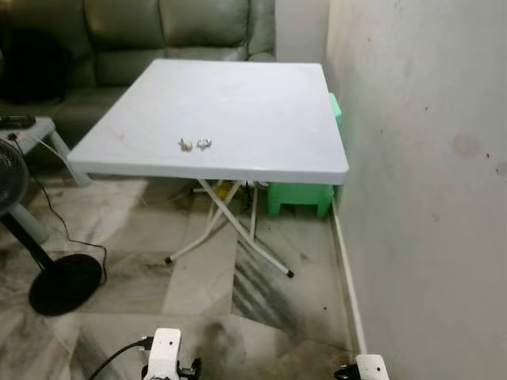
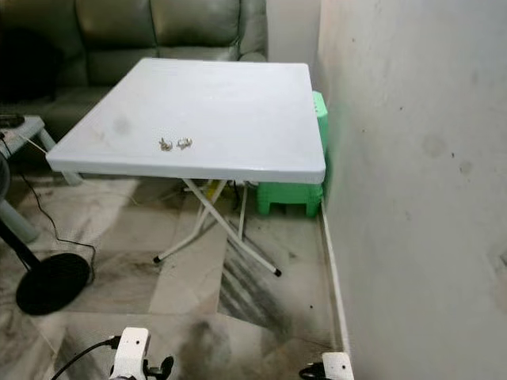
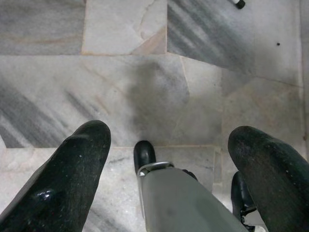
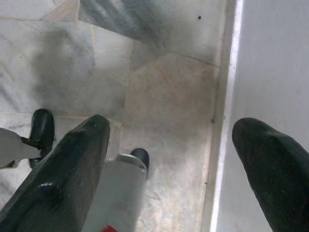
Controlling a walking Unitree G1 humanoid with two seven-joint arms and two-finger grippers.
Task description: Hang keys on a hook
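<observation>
White table [image 1: 261,111], green stool [image 1: 299,196], grey-veined marble floor [image 1: 206,293], black fan base [image 1: 65,283]

White folding table [image 1: 261,111] stands by wall [image 1: 428,158], w/ green stool [image 1: 299,196] under it. Grey sofa [image 1: 158,32] behind; black fan base [image 1: 63,283] on marble floor [image 1: 261,309].

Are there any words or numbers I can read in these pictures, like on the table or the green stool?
None. There are no words, numbers or signs to read.
The white table is plain.
The green stool shows no label.
The keys are too small to show any writing.
The wall has only stains.
Both grippers, left gripper and right gripper, hang open over the floor.
</observation>
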